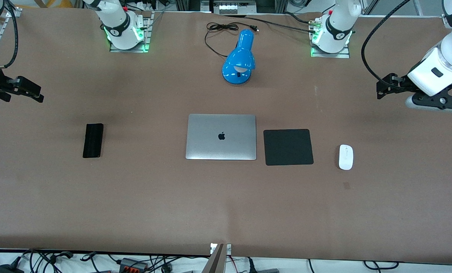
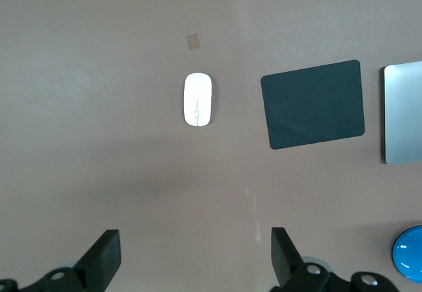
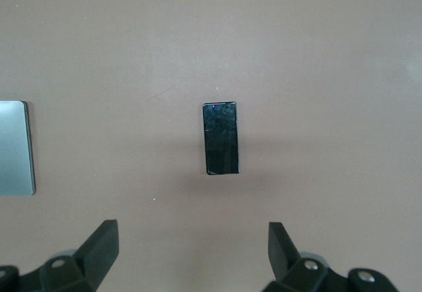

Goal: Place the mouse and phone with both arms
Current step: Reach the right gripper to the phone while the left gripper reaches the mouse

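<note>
The white mouse [image 1: 345,157] lies on the brown table toward the left arm's end, beside the black mat [image 1: 288,147]. It also shows in the left wrist view [image 2: 198,99]. The black phone [image 1: 93,140] lies flat toward the right arm's end, and shows in the right wrist view [image 3: 220,138]. My left gripper [image 1: 383,88] hangs high over the table's left-arm end, open and empty [image 2: 196,252]. My right gripper [image 1: 36,93] hangs high over the right-arm end, open and empty [image 3: 193,246]. Neither touches anything.
A closed silver laptop [image 1: 221,137] lies mid-table between the phone and the mat. A blue desk lamp [image 1: 240,58] with a black cable lies farther from the camera, between the arm bases. A small dark patch [image 1: 346,185] marks the table near the mouse.
</note>
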You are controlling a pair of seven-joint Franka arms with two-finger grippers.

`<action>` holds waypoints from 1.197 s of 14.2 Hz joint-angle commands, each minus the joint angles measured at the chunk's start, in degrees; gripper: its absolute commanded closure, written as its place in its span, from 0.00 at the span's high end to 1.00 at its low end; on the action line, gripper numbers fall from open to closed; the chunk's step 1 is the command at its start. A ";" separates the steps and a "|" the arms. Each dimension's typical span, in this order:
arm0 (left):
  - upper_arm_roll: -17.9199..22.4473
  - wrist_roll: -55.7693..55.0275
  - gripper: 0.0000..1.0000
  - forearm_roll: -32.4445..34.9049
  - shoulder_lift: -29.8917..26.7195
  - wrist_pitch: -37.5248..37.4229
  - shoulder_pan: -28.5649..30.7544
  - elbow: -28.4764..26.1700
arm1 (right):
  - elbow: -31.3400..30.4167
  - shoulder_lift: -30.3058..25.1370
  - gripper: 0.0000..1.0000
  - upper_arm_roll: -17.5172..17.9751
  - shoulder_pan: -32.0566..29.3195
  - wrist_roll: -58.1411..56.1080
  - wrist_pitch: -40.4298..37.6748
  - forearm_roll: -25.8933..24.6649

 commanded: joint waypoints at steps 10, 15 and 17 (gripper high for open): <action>0.14 1.25 1.00 0.03 1.57 -0.64 0.51 1.54 | -1.24 2.07 1.00 0.05 0.14 -0.86 0.47 -0.37; 0.23 1.34 1.00 -0.14 8.32 1.03 2.00 2.50 | -2.47 7.96 1.00 -0.04 -0.30 -0.77 5.91 -0.38; 0.15 1.34 1.00 0.03 14.55 0.86 1.66 4.61 | -3.87 10.34 1.00 -0.04 -0.48 -0.60 8.81 -0.55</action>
